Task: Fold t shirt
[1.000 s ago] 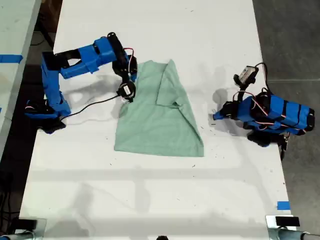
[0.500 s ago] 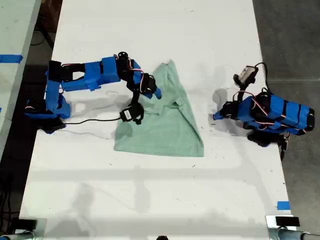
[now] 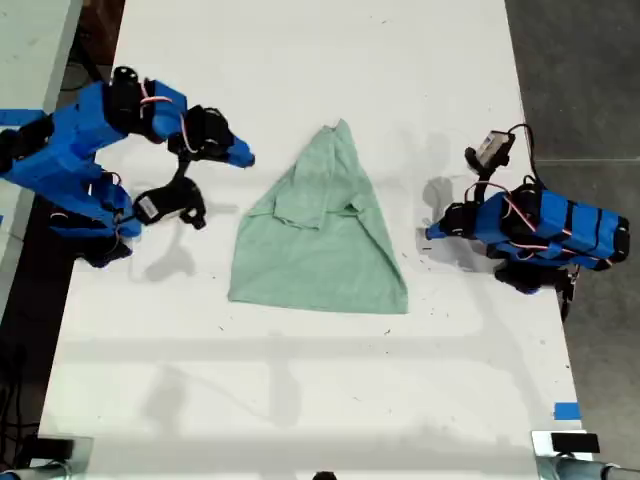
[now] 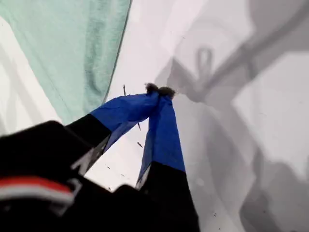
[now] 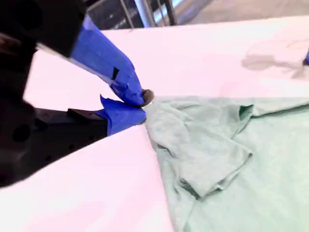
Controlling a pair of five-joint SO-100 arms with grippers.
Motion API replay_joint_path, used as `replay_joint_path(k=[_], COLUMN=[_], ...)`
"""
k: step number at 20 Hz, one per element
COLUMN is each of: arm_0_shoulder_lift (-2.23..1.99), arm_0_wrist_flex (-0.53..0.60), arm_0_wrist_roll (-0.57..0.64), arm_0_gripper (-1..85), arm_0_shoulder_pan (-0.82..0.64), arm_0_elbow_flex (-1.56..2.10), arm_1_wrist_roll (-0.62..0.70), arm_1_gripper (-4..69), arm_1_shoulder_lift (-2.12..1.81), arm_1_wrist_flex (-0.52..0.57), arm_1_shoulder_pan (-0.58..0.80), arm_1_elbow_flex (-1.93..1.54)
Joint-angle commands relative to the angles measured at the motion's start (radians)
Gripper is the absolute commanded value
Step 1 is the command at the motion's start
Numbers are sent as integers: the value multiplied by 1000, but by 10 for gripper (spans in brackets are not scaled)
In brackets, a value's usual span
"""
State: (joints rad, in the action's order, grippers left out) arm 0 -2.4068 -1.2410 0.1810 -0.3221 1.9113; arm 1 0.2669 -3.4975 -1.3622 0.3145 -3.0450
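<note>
Hovering closed and empty near the surface's [image 3: 330, 400] edge at the exterior view's left, my first hand [image 3: 245, 158] is clear of the t shirt [image 3: 320, 250] lying mid-surface — its rumpled top flap could flop open unpinned, with my second hand [image 3: 430, 233] resting near-closed, empty.

plain mint-green t shirt [image 3: 320, 235], white table [image 3: 300, 380]

Blue arms, black joints, red-and-white cables, blue-taped fingertips [image 4: 161, 121].
</note>
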Motion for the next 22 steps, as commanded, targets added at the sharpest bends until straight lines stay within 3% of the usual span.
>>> replay_joint_path(k=[1, 3, 4, 6, 8, 9, 11, 14, 22], arm_0_shoulder_lift=[-681, -1045, -1200, -1158, -1200, -1200, -1200, -1200, -1200], arm_0_wrist_flex=[190, 218, 158, 130, 173, 178, 173, 172, 172], arm_0_wrist_roll=[-152, -275, -311, -347, -360, -359, -337, -268, -262], arm_0_gripper=[-1, 26, 33, -1, -1, -1, 16, 120, 126], arm_0_shoulder_pan=[69, 130, 133, 100, 123, 124, 124, 130, 117], arm_0_elbow_flex=[686, 1034, 1146, 1193, 1258, 1275, 1287, 1298, 1299], arm_1_wrist_roll=[-6, 23, 40, -2, -155, -276, -26, -63, -64], arm_1_gripper=[-32, -28, -27, -21, -25, -20, -7, -6, -6], arm_1_shoulder_lift=[-12, -12, -12, -12, -12, -12, -9, -9, -9], arm_1_wrist_flex=[12, 67, 94, 91, 80, 23, 21, 21, 21], arm_1_shoulder_pan=[-8, -20, -29, -64, -92, -97, -89, -80, -80], arm_1_elbow_flex=[-26, -46, -52, -54, -58, -58, -58, -58, -58])
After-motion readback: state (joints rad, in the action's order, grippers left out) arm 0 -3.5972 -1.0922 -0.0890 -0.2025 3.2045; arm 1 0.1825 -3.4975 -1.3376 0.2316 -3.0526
